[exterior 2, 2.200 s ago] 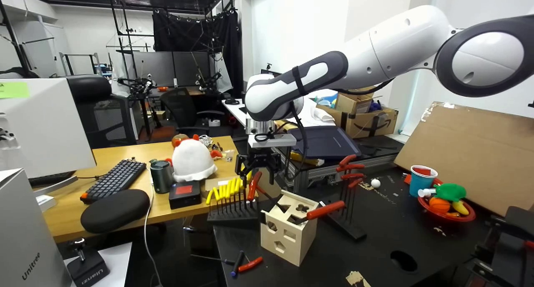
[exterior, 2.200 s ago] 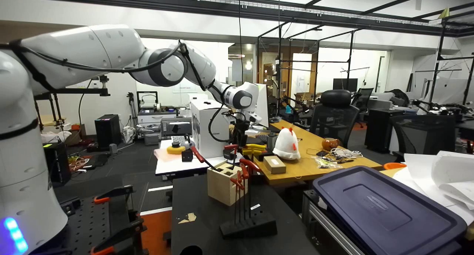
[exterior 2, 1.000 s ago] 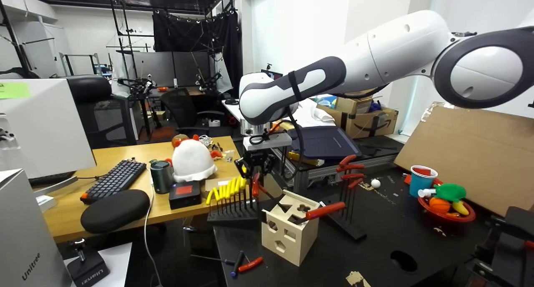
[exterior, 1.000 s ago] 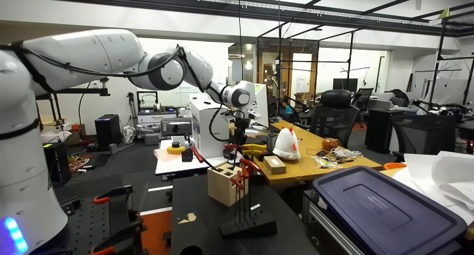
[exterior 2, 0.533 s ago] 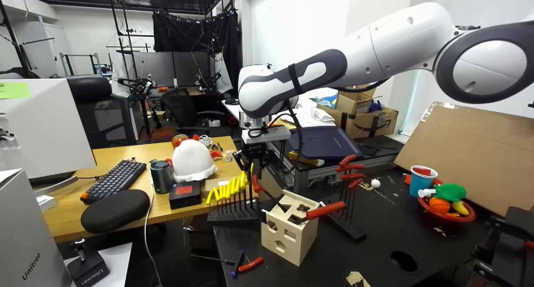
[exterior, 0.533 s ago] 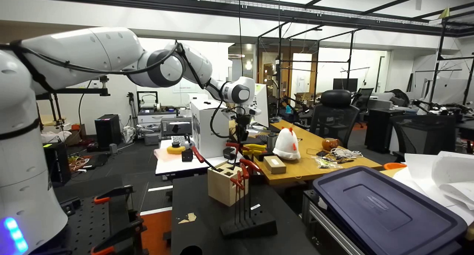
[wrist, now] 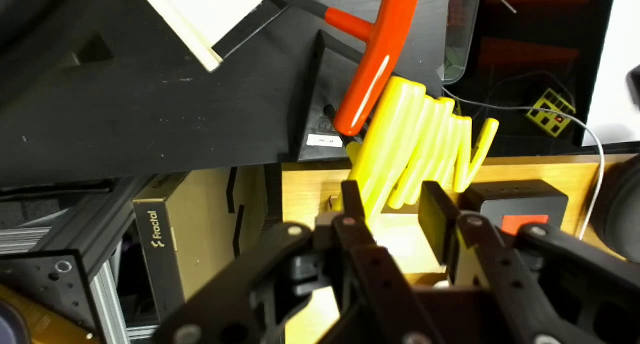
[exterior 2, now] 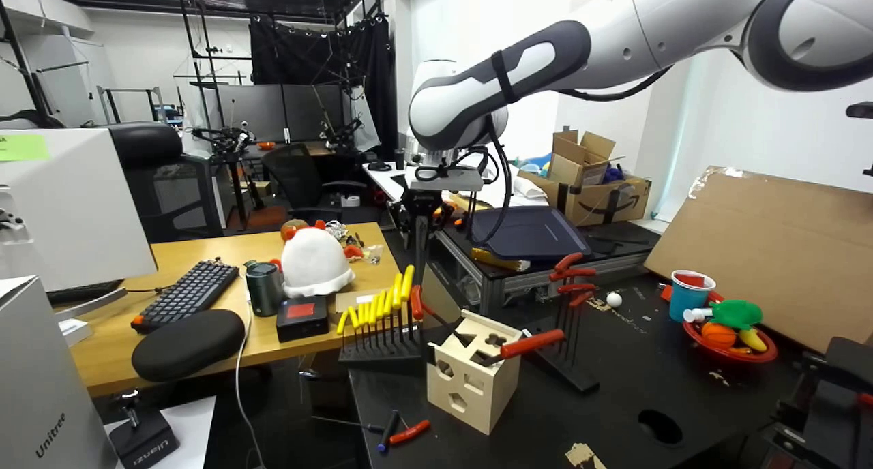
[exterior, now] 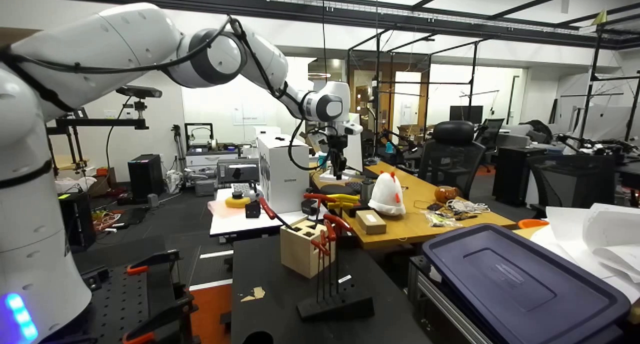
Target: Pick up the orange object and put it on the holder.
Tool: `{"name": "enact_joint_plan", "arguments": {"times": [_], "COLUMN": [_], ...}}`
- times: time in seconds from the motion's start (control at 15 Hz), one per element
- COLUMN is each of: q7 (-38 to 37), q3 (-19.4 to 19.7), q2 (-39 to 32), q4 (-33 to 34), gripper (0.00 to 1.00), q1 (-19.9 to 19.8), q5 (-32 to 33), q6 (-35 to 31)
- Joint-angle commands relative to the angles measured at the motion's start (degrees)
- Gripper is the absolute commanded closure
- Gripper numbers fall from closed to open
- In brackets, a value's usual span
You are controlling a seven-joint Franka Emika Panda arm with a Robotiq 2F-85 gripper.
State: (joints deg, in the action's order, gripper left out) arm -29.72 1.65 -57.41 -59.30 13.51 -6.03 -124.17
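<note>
Orange T-handle (wrist: 377,59) slants through the upper centre of the wrist view; in an exterior view its dark shaft runs down into the top of the pale wooden holder (exterior 2: 470,394), which stands on the black worktop (exterior 2: 545,414) at the lower centre of the frame. The end effector (wrist: 392,196), filling the bottom of the wrist view, has its fingers apart — yellow handles (wrist: 392,129) show past the tips. In both exterior views it hangs near the middle of the frame, higher than the T-handle. A red handle (exterior 2: 535,343) tilts rightward from the holder's top — and, at lower centre of an exterior view, a black stand (exterior: 335,309) bears more red handles (exterior: 337,222).
</note>
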Motion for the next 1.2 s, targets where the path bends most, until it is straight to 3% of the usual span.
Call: {"name": "enact_joint_plan", "arguments": {"times": [0.0, 0.13, 0.2, 0.27, 0.6, 0.93, 1.13], "q7": [-1.0, -0.1, 0.0, 0.3, 2.2, 8.5, 12.4], "q3": [-0.1, -0.6, -0.6, -0.7, -0.9, -3.1, -5.2], "q2": [8.0, 10.4, 11.6, 12.5, 16.3, 17.2, 14.0], "q4": [-13.4, -18.1, -20.5, -22.3, -29.3, -32.4, -29.1], "gripper": [0.88, 0.88, 0.57, 0.37, 0.02, 0.00, 0.00], "q1": [-0.6, -1.1, -1.2, -1.3, -1.7, -3.7, -5.0], "q5": [-0.4, -0.7, -0.7, -0.7, -0.2, -1.5, -2.7], "q6": [-1.9, -1.9, -2.1, -2.1, -3.4, -5.8, -4.9]}}
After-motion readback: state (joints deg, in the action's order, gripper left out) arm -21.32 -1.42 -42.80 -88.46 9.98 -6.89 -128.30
